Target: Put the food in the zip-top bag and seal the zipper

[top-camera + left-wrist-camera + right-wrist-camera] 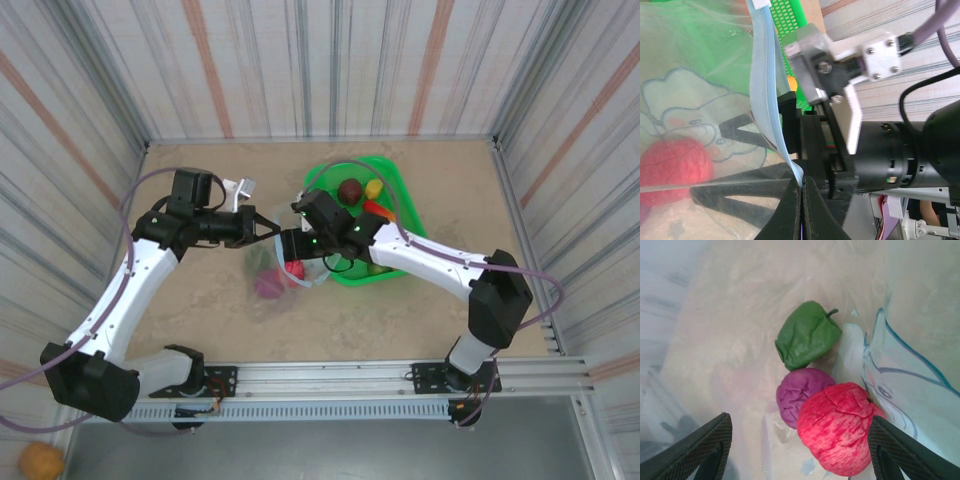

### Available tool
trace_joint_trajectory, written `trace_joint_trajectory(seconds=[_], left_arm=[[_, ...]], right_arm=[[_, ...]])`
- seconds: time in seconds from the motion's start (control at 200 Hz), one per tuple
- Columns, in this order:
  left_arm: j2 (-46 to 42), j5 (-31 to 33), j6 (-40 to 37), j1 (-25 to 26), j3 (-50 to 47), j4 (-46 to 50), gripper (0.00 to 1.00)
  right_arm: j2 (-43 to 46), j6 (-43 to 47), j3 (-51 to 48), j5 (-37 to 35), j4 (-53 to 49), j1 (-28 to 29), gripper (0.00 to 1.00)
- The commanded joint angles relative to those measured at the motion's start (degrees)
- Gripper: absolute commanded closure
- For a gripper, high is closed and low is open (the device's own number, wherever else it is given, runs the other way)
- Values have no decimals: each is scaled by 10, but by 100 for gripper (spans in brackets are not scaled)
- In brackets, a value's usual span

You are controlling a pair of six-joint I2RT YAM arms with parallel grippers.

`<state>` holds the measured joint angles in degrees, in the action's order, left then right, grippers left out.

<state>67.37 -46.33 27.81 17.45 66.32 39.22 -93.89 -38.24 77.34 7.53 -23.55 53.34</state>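
Pinching the zipper point(765, 85) between clenched fingers, the left pincer point(801, 187) holds the pale blue strip at one end. From there the strip runs up and away from it along the mouth of the zip-top bag point(695, 65). The bag's clear film carries a cartoon print, and a pink-red fruit point(672, 165) shows through it.

Seen from above, the bag lies crumpled on the desk point(200, 180) near its middle, just left of the green mesh tray point(408, 215). Its mouth is lifted toward the two pincers, which meet over it almost tip to tip.

The right pincer point(799, 417) is released, its two dark fingers spread wide over the bag's inside. Three pieces of food lie there in a close cluster. A green pepper point(807, 335) is farthest from the fingers, a magenta fruit point(802, 395) touches it, and the pink-red fruit lies against the magenta one, nearest the right-hand finger. Whether that finger touches the pink-red fruit I cannot tell.

More food sits in the tray on the right. A maroon fruit point(349, 190) and a yellow fruit point(374, 188) lie side by side at its far end, with a red fruit point(378, 208) just nearer. An orange ball point(40, 460) lies off the desk at the near left corner.
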Motion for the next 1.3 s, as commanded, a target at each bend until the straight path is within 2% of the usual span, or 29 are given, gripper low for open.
trace_joint_trajectory(seconds=[0.0, 0.185, 0.316, 0.641, 0.796, 0.962, 1.292], left_arm=[[-14, 11, -21, -1, 14, 19, 100], [-19, 37, -36, -1, 24, 42, 100], [-24, 53, -44, -1, 27, 55, 100], [-21, 68, -48, 19, 30, 74, 100], [-20, 72, -45, 24, 34, 78, 100], [-20, 75, -46, 28, 34, 84, 100], [-12, 81, -60, 29, 45, 96, 100]], right_arm=[[38, 10, -6, -1, 5, 1, 33], [83, 14, -9, -11, -4, -6, 43], [118, 22, -9, -28, -25, -21, 46], [143, 52, -13, -46, -75, -133, 49], [86, 74, 22, -52, -103, -202, 47], [-9, 87, 62, -17, -93, -260, 44], [-189, 92, 189, -12, -89, -295, 37]])
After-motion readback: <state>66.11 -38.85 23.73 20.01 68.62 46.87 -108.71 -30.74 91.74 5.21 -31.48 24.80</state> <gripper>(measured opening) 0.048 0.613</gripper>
